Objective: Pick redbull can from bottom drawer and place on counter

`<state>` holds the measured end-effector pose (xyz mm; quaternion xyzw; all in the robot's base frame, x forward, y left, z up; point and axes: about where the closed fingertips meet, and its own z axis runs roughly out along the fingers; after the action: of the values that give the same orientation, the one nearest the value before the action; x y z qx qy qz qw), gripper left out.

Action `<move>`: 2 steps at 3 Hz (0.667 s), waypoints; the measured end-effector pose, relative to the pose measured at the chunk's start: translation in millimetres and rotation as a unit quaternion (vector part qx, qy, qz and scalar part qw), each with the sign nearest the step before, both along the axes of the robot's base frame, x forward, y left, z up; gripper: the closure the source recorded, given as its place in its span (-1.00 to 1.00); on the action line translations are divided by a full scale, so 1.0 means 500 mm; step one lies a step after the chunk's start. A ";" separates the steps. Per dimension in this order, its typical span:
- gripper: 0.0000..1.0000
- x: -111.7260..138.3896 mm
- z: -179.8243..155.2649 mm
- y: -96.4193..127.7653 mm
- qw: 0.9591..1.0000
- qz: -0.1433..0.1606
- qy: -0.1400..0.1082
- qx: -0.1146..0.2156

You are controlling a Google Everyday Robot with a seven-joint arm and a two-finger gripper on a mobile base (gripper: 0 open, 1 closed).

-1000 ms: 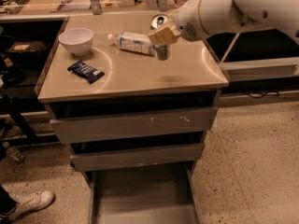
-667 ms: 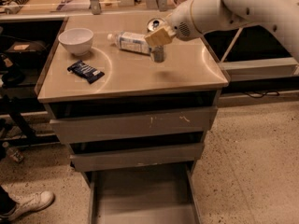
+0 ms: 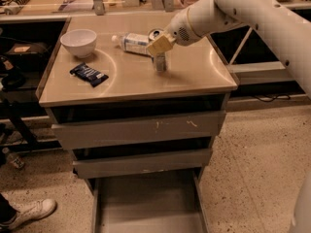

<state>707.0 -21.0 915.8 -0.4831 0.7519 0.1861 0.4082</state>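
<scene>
The redbull can (image 3: 159, 64) stands about upright in my gripper (image 3: 159, 50), its shiny round top just behind the tan finger pad (image 3: 161, 44). Its base is at or just above the counter (image 3: 194, 79), near the middle of the front half. The gripper is shut on the can, and my white arm reaches in from the upper right. The bottom drawer (image 3: 146, 203) is pulled open below the cabinet, and its grey floor shows nothing in it.
On the counter are a white bowl (image 3: 78, 41) at the back left, a blue snack packet (image 3: 88, 74) in front of it, and a clear plastic bottle (image 3: 132, 42) lying just left of the can. A person's shoe (image 3: 29, 212) is at the lower left.
My gripper has moved left and down with the can, bringing it lower over the counter beside the bottle.
</scene>
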 end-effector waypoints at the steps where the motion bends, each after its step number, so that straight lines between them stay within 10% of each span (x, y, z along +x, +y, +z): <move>1: 1.00 0.002 -0.037 0.001 0.999 0.013 0.027 -0.009; 2: 1.00 -0.002 -0.050 -0.001 0.999 0.019 0.040 -0.013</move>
<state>706.1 -21.7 891.0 -0.4947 0.7609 0.2032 0.3675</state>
